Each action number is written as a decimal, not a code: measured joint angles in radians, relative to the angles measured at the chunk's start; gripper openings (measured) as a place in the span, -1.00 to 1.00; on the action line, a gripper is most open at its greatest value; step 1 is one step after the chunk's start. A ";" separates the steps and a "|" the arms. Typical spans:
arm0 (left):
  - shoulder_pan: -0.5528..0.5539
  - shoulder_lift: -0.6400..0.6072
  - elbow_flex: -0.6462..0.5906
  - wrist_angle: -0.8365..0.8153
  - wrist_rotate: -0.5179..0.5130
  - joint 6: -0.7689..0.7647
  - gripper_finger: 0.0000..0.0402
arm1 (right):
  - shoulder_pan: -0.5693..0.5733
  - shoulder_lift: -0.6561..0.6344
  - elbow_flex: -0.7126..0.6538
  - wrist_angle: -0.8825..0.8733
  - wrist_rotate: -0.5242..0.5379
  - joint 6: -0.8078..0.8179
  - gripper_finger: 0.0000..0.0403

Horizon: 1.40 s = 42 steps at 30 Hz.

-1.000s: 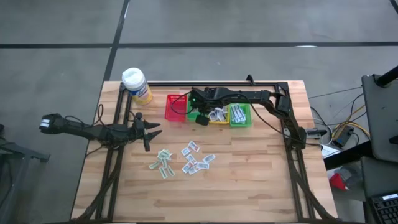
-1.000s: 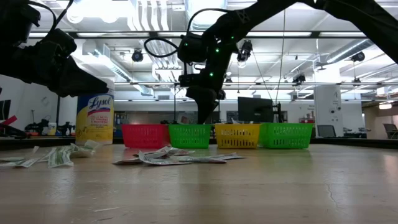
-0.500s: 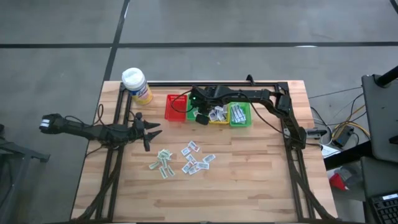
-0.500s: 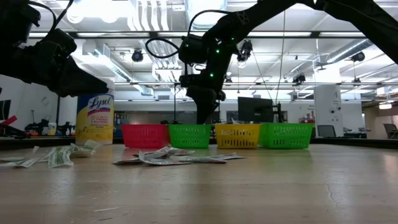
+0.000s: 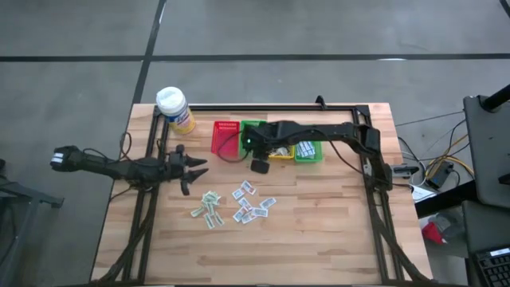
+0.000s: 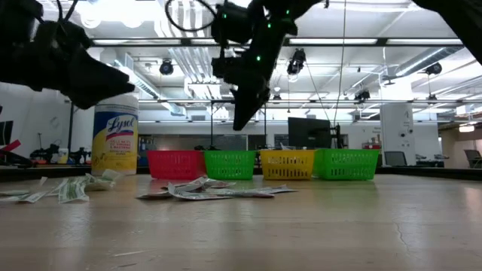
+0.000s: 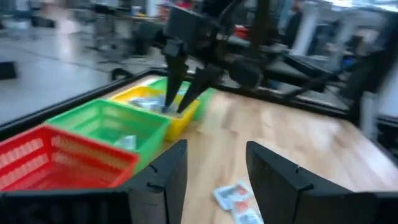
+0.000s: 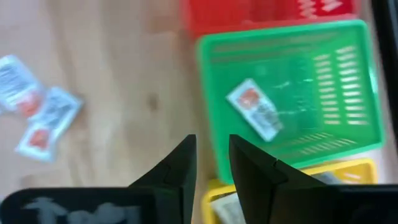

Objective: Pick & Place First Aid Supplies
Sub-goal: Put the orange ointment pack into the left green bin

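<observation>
Several small first aid packets [image 5: 239, 204] lie loose on the wooden table, some with green print [image 5: 207, 210]. One packet [image 8: 258, 109] lies flat in the left green basket [image 8: 292, 93]. More packets fill the yellow basket [image 5: 279, 151] and the right green basket [image 5: 308, 149]. My right gripper [image 5: 259, 165] hangs open and empty above the table, just in front of the left green basket, pointing steeply down. Its fingers [image 8: 180, 165] show a narrow gap. My left gripper [image 5: 190, 167] waits open at the table's left, well above the packets.
Four baskets stand in a row at the table's far side: red [image 5: 225, 137], green [image 6: 230, 164], yellow [image 6: 287, 164], green [image 6: 346, 163]. A yellow wipes bottle with a white cap [image 5: 175, 109] stands at the far left corner. Bare wood lies near the front edge.
My right gripper has risen and drawn back from over the left green basket toward the table's near edge. In the low view it now hangs clearly higher above the baskets. The loose packets on the table have not moved.
</observation>
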 joint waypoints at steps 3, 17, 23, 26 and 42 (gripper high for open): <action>0.000 0.008 0.032 -0.008 0.087 0.059 -0.21 | 0.044 -0.011 0.000 -0.010 0.000 0.002 -0.59; -0.001 0.257 0.283 -0.099 0.173 0.215 -0.21 | 0.127 -0.094 -0.076 -0.007 0.004 0.118 -0.69; -0.001 0.462 0.435 -0.254 0.175 0.225 -0.21 | 0.125 -0.274 -0.250 0.143 0.008 0.135 -0.68; -0.001 0.575 0.509 -0.226 0.175 0.231 -0.21 | 0.126 -0.387 -0.378 0.239 0.007 0.139 -0.69; 0.000 1.166 0.956 -0.537 0.173 0.188 -0.21 | 0.132 -0.963 -0.901 0.514 -0.022 0.212 -0.69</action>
